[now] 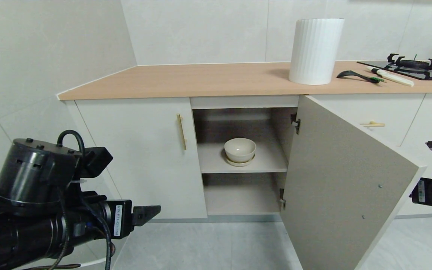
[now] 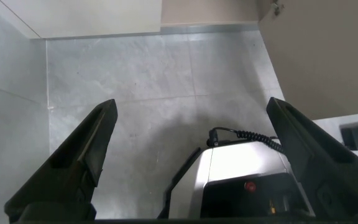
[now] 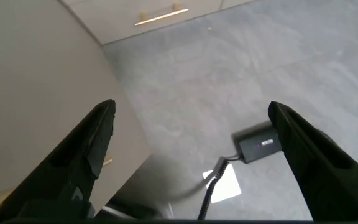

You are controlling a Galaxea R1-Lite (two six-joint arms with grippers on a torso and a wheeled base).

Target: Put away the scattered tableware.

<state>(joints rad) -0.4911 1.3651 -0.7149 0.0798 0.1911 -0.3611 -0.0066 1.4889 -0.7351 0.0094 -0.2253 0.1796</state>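
A white ribbed container (image 1: 315,50) is standing on the wooden desk (image 1: 201,80), toward its right. Just to the right of it a black ladle (image 1: 356,76) and a pale long utensil (image 1: 392,78) are lying side by side. A stove (image 1: 414,67) is sitting at the far right end.

Under the desk, the left cabinet door (image 1: 141,157) with its gold handle (image 1: 181,132) is staying flush. The open door (image 1: 343,180) is swinging out toward the near right, so its panel is standing between the cabinet opening and the right arm. A drawer handle (image 1: 372,124) is showing past the door's top edge.

Inside the cabinet, a pale bowl (image 1: 239,149) is sitting on a small plate (image 1: 239,162) on the upper shelf (image 1: 268,161), toward the middle. The lower shelf (image 1: 238,200) is lying beneath it.

The left tool (image 2: 191,106) is hanging low at the near left, over the grey floor (image 1: 219,243) in front of the closed door. Its fingers (image 2: 92,143) are spreading wide, holding nothing and touching nothing.

The right tool (image 3: 191,106) is hanging at the near right, just beside the outer face of the open door and above the floor. It is also gaping wide, with nothing between its fingers (image 3: 89,146).
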